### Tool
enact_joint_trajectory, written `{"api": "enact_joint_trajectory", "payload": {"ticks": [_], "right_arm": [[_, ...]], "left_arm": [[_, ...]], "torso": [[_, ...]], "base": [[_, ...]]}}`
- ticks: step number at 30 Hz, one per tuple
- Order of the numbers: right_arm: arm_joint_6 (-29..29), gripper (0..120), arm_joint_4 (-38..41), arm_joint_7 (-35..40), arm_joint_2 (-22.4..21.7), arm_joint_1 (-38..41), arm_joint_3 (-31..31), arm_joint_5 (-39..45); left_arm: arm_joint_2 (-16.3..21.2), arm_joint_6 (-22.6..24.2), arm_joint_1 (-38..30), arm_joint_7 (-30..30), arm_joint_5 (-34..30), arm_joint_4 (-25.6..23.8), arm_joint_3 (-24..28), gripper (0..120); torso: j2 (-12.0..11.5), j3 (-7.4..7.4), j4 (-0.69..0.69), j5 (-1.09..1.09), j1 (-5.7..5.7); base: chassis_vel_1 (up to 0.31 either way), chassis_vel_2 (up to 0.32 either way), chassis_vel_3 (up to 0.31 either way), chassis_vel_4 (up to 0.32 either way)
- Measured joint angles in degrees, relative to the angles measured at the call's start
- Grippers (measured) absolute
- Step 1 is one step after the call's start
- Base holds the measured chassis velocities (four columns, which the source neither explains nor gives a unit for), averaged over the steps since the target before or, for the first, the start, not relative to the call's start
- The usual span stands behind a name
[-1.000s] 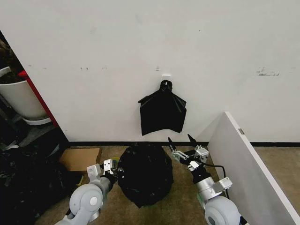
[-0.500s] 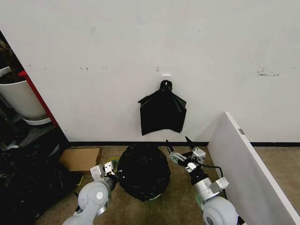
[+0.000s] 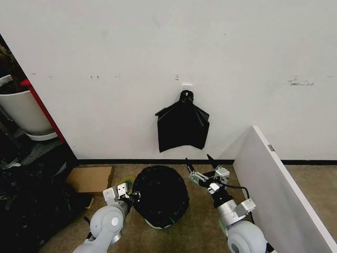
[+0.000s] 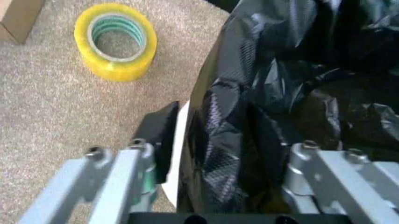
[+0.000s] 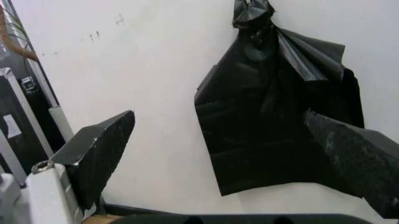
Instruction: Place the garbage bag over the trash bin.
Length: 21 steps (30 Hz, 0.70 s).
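Bag's draped over the bin, left tool opening at the rim

The thin, glossy, crinkly black plastic garbage bag [image 3: 159,194] sits on the floor in front of the wall, pulled over the small round white plastic trash bin [image 3: 158,224], which only peeks out as a pale sliver at the bottom edge. The left tool [image 4: 212,154] has its fingers straddling the bin's rim with the black film gathered between them, and it's opening around bag and rim together. The right tool [image 3: 201,169] hangs just beside the bag with its fingers spread wide, holding nothing. That film looks featherlight, floppy and slippery, and I'd guess it tears easily, so the rim fold is the sane place to grip, not the loose middle.
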Motion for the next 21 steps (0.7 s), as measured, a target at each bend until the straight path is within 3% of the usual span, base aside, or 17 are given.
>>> {"api": "enact_joint_trajectory", "payload": {"ticks": [4, 8, 10, 12, 15, 16, 18, 19, 21], "right_arm": [[0.0, 100, -0.1, 0.0, 0.0, 0.0, 0.0, 0.0], [0.0, 100, -0.7, 0.1, 0.1, 0.1, 0.2, 0.0], [0.2, 100, -1.1, 0.3, 0.2, 0.4, 0.3, 0.1], [1.0, 100, -2.0, 0.8, 0.6, 0.7, 0.6, -0.4], [2.8, 100, -3.1, 1.1, 1.0, 0.8, 1.5, -4.1], [4.2, 100, -3.7, 1.1, 1.3, 0.7, 2.2, -8.0], [6.4, 100, -4.6, 1.0, 1.7, 0.5, 3.8, -15.5], [6.4, 100, -4.6, 1.0, 1.7, 0.5, 3.8, -15.5], [7.7, 100, -4.5, 0.9, 2.4, -0.1, 5.2, -20.8]], "left_arm": [[0.1, 0.0, 0.4, 0.1, 0.2, -1.0, -0.2, 58], [1.4, -0.3, 3.0, 0.2, 2.4, -7.3, -1.1, 79], [1.7, -1.7, 3.9, 0.2, 4.4, -9.1, -1.2, 82], [2.5, -8.6, 5.5, 2.1, 11.1, -10.7, -1.4, 90], [2.8, -24.9, 8.7, 9.6, 24.2, -11.1, -2.6, 99], [2.5, -32.3, 10.1, 12.5, 31.2, -11.2, -3.0, 100], [1.5, -42.2, 12.3, 16.8, 41.6, -11.5, -3.5, 100], [1.5, -42.2, 12.3, 16.8, 41.6, -11.5, -3.5, 100], [0.1, -49.4, 15.0, 19.8, 48.6, -12.7, -3.7, 100]], "torso": [[0.0, 0.0, 0.0, 0.0, 0.0], [0.0, 0.0, 0.0, 0.0, 0.0], [0.0, 0.0, 0.0, 0.0, 0.0], [0.0, 0.0, -0.01, 0.01, 0.0], [0.0, 0.0, 0.01, 0.0, 0.0], [0.0, 0.0, 0.01, 0.01, 0.0], [0.0, 0.0, 0.0, 0.01, 0.0], [0.0, 0.0, 0.0, 0.01, 0.0], [0.0, 0.0, -0.01, 0.0, 0.0]], "base": [[0.0, 0.0, 0.0, 0.0], [0.0, 0.0, 0.0, 0.0], [0.0, 0.0, 0.0, 0.0], [0.0, 0.0, 0.0, 0.0], [0.0, 0.0, 0.0, 0.0], [0.0, 0.0, 0.0, 0.0], [0.0, 0.0, 0.0, 0.0], [0.0, 0.0, 0.0, 0.0], [0.0, 0.0, 0.0, 0.0]]}}
